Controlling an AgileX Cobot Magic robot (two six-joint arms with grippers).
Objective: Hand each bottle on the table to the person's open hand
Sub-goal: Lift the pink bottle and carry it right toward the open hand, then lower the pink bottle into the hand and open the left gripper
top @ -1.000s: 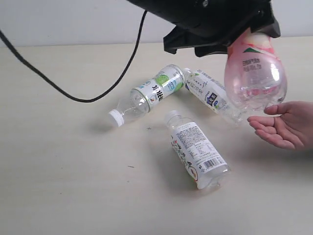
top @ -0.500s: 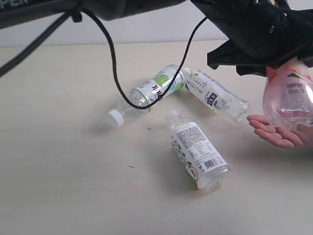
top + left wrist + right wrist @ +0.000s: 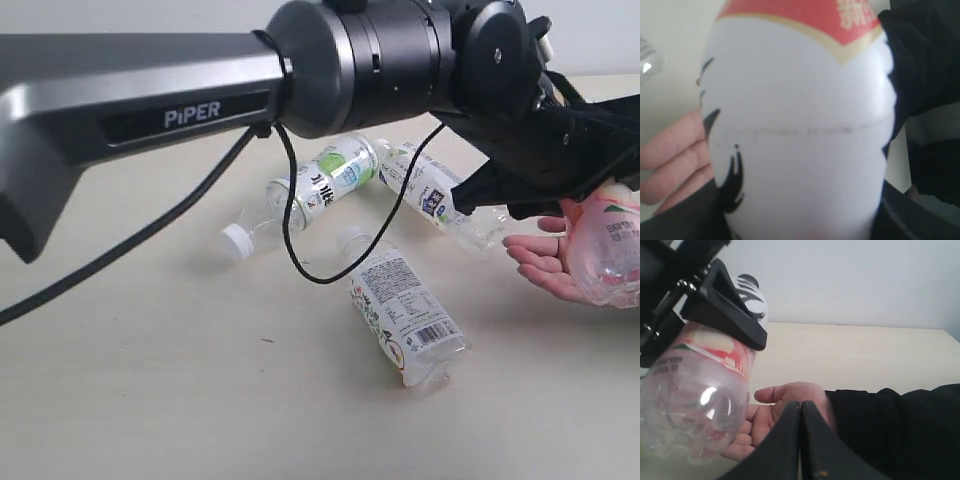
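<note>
My left gripper (image 3: 585,192) is shut on the pink bottle (image 3: 608,252), holding it by its upper part. The bottle's clear base hangs right at the person's open hand (image 3: 545,262); whether it rests on the palm I cannot tell. In the left wrist view the bottle (image 3: 800,125) fills the picture, with the person's hand (image 3: 675,165) beside it. The right wrist view shows the pink bottle (image 3: 695,410) over the hand (image 3: 785,402). My right gripper (image 3: 800,407) is shut and empty. Three white-capped bottles (image 3: 320,180) (image 3: 435,195) (image 3: 405,315) lie on the table (image 3: 130,380).
The left arm's thick grey body (image 3: 380,60) and its cable (image 3: 290,215) stretch across the table above the lying bottles. The person's dark sleeve (image 3: 890,430) comes in from the right.
The left arm has swung right and down with the pink bottle, bringing its base from above the hand down to the palm. The three lying bottles have not moved.
</note>
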